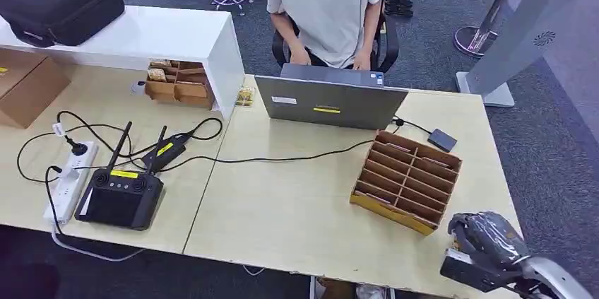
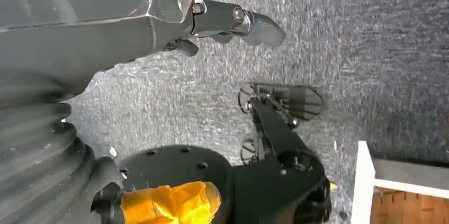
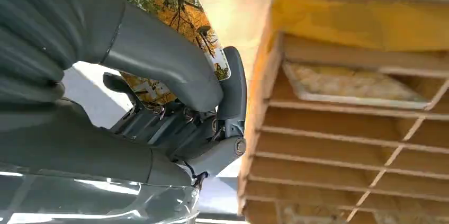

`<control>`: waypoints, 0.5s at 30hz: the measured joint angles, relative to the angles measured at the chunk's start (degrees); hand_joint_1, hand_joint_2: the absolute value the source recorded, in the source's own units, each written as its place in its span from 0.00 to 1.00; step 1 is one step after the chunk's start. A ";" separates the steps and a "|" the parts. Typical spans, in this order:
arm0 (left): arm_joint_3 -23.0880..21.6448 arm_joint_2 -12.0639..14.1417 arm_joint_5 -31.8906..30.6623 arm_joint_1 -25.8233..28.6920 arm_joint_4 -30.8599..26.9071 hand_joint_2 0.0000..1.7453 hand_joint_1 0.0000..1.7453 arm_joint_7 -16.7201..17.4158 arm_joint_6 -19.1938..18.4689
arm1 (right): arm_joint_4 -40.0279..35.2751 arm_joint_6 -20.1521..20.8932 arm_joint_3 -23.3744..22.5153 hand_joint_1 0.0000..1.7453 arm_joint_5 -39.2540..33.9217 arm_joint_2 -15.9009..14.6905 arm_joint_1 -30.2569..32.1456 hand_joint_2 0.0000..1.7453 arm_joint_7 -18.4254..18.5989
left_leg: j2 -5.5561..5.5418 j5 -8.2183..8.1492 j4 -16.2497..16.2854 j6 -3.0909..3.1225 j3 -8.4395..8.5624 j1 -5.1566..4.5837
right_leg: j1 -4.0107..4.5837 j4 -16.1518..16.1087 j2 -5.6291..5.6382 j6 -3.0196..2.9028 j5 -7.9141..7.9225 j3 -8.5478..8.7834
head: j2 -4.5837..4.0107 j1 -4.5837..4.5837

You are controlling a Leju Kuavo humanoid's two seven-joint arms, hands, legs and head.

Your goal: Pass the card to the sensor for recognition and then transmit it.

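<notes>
Pale wooden tables (image 1: 297, 221) on grey carpet (image 1: 558, 150); white shelf (image 1: 162, 34), perhaps a desk riser

Bright even indoor light, soft shadows; right wrist view blurred.

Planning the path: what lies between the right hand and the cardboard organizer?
Nothing; the head view shows bare table between the right hand and the cardboard organizer.

A card (image 3: 174, 23) printed with autumn trees sits pinched in the right hand (image 3: 174, 113), just beside the cardboard organizer (image 3: 339, 128).
</notes>
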 joint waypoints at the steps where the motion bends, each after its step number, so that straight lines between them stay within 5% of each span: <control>1: 0.00 0.02 -0.24 0.02 0.00 1.00 0.00 0.02 -0.79 | 0.57 0.00 0.44 1.00 0.00 0.37 -0.32 1.00 0.00 | 0.00 0.00 0.00 0.00 0.00 0.00 | 0.00 0.00 0.00 0.00 0.00 0.00 | 0.00 -0.02; 5: 0.00 0.85 -0.50 0.05 0.00 1.00 0.00 0.15 -3.65 | 1.88 0.00 1.68 1.00 0.02 1.37 -0.94 1.00 0.00 | -0.01 0.00 0.00 0.00 -0.01 0.00 | 0.01 0.00 -0.01 0.00 0.00 0.00 | 0.00 0.00; 15: 0.00 1.55 -0.57 0.13 0.00 1.00 0.00 0.24 -3.72 | 3.34 -0.13 3.17 1.00 0.02 2.27 -1.08 1.00 0.13 | -0.01 0.00 0.00 0.00 -0.01 0.00 | 0.00 0.00 -0.01 0.00 0.00 0.00 | 0.00 0.00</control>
